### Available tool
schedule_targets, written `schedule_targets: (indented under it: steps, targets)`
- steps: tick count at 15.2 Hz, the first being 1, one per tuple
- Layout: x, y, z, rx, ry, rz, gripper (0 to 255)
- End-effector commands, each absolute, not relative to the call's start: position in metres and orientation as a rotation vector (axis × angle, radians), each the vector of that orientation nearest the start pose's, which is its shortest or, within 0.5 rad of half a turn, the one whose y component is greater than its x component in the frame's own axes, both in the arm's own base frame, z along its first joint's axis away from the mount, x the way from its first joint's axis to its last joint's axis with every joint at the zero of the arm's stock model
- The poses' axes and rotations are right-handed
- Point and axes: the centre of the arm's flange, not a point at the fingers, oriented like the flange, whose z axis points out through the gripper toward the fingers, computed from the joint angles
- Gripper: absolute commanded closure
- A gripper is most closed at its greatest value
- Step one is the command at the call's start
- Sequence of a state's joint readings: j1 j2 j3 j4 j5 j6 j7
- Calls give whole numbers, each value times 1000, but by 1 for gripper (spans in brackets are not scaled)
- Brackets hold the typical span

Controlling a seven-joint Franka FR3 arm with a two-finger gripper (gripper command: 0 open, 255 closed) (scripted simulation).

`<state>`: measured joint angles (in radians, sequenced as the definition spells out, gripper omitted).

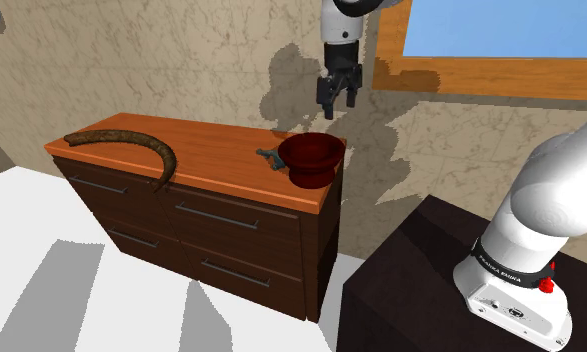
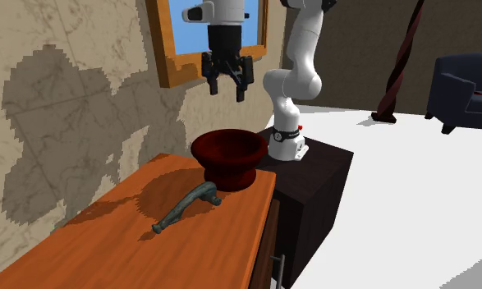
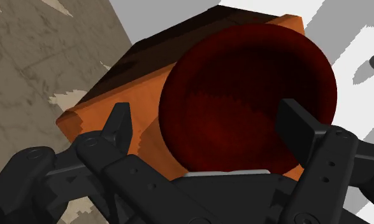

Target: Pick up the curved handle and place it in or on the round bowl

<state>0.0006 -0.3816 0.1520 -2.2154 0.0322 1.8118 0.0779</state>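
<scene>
Wrist view looks straight down the claw [image 3: 208,121]: its two black fingers stand wide apart with nothing between them, so it grips nothing. The shoulder view shows the same claw [image 1: 338,103] hanging in the air with its fingers pointing down, and the second exterior view shows it [image 2: 228,89] parted and empty too.

Directly below the claw sits the round bowl [image 3: 243,83], dark red and deep, with its mouth open toward the fingers. It stands on the end of a dresser [image 1: 211,215] nearest the arm's stand [image 1: 411,290], as the bowl [image 1: 311,172] shows from the shoulder.

Just beyond the bowl [image 2: 199,148], farther from the claw, lies the curved handle [image 2: 185,209]. It is a small grey-green piece lying flat on the dresser's orange top [image 2: 107,238], with one end just beside the bowl's foot; whether they touch cannot be told. From the shoulder camera the curved handle [image 1: 269,155] peeks out beside the bowl, on the side away from the stand.

Farthest from the claw along the dresser top [image 3: 147,114] lies a long brown curved thing [image 1: 131,140], its tip hanging over the front edge. Behind the claw is a mottled wall with a wood-framed window [image 1: 481,50].
</scene>
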Motion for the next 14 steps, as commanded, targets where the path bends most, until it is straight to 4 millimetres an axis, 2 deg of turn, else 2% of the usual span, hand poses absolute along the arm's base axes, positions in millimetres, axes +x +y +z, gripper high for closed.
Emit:
schedule_targets:
  steps: [1, 14]
  targets:
    - [451, 90, 513, -3185, -77, 34, 0]
    - [588, 174, 432, -3300, -16, 30, 0]
